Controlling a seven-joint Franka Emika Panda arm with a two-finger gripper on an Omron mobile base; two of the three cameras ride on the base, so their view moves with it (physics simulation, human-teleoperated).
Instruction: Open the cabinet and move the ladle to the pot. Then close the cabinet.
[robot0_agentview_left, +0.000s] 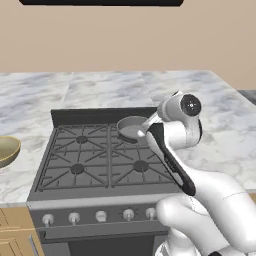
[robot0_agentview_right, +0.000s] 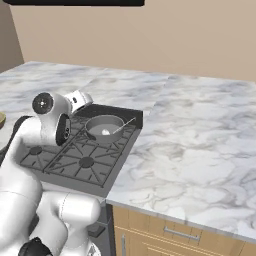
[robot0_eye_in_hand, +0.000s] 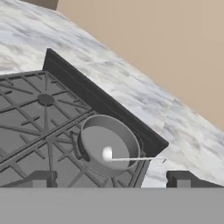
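Hand view first: my gripper (robot0_eye_in_hand: 109, 178) hangs just above the small round grey metal pot (robot0_eye_in_hand: 109, 144), its two dark fingertips (robot0_eye_in_hand: 41, 178) spread wide at the bottom edge with nothing between them. The slim pale metal ladle (robot0_eye_in_hand: 131, 157) already lies in the pot, its small round bowl on the pot floor and its thin handle leaning out over the rim toward the marble counter (robot0_eye_in_hand: 131, 87). The pot sits on the rear right burner of the dark gas stove (robot0_eye_in_hand: 39, 113), close against the black back rail.

From the right base view I read the same thing: pot (robot0_agentview_right: 104, 127) on the far corner of the grate, ladle handle (robot0_agentview_right: 125, 125) angled up over the rim toward the counter side, my white arm (robot0_agentview_right: 50, 120) hovering just beside it.

So the transfer looks done to me, and what is left is closing the cabinet, which I cannot see from here.

My worries from this point:
- The ladle handle sticks out past the rim. If I lift or swing away carelessly, an open finger could catch that thin handle and flip the ladle out, or drag the light pot off its burner.
- The handle rests only on the rim, so a small knock might roll it.
- Turning toward a cabinet out of sight, my elbow (robot0_agentview_left: 185, 135) could sweep low over the stove (robot0_agentview_left: 100, 155).

I would rise straight up first.
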